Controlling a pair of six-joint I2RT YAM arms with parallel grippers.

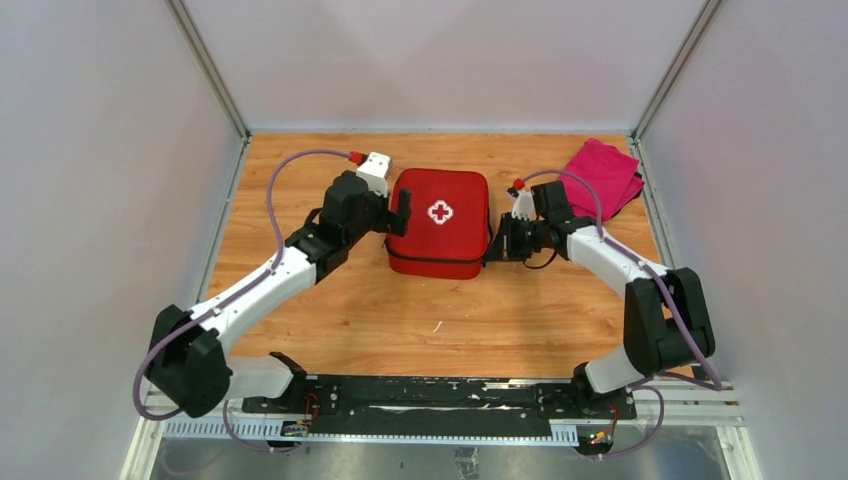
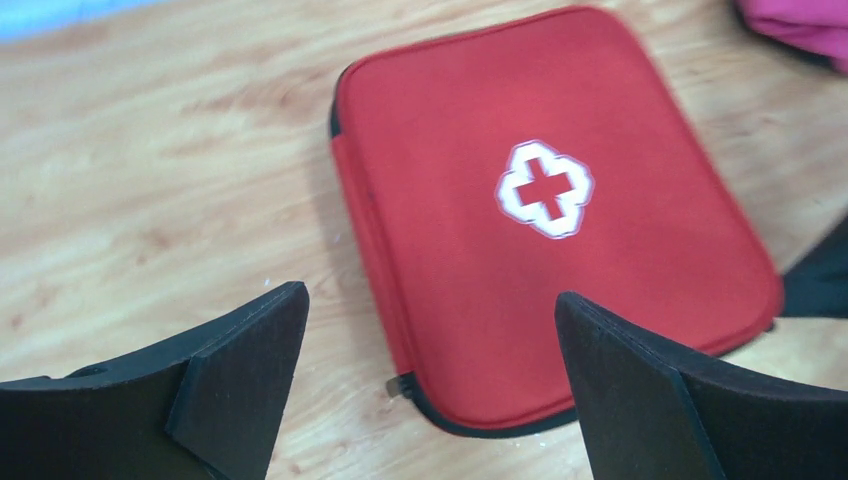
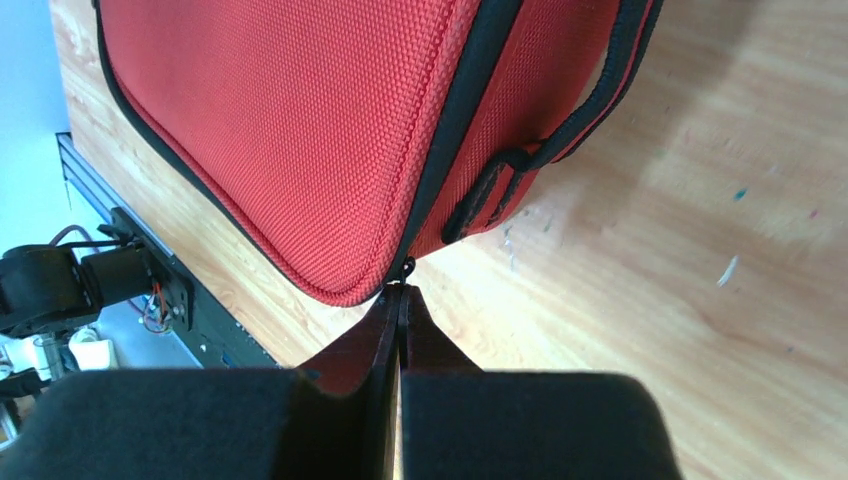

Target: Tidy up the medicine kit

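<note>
The medicine kit (image 1: 455,238) is a red soft case with a white cross; it lies closed and flat at mid-table. My left gripper (image 1: 399,212) hovers at its left edge, open, with nothing between the fingers. In the left wrist view the kit (image 2: 450,260) lies under and beyond the gripper (image 2: 430,297), and a small metal zip pull (image 2: 400,385) sticks out at the near corner. My right gripper (image 1: 493,246) is at the kit's right near corner. In the right wrist view its tips (image 3: 402,290) are pinched together on the zipper pull (image 3: 406,266) of the kit (image 3: 300,120).
A folded magenta cloth (image 1: 603,175) lies at the back right corner of the wooden table (image 1: 330,320); its edge shows in the left wrist view (image 2: 800,20). A black carry strap (image 3: 520,160) runs along the kit's side. Grey walls enclose the table.
</note>
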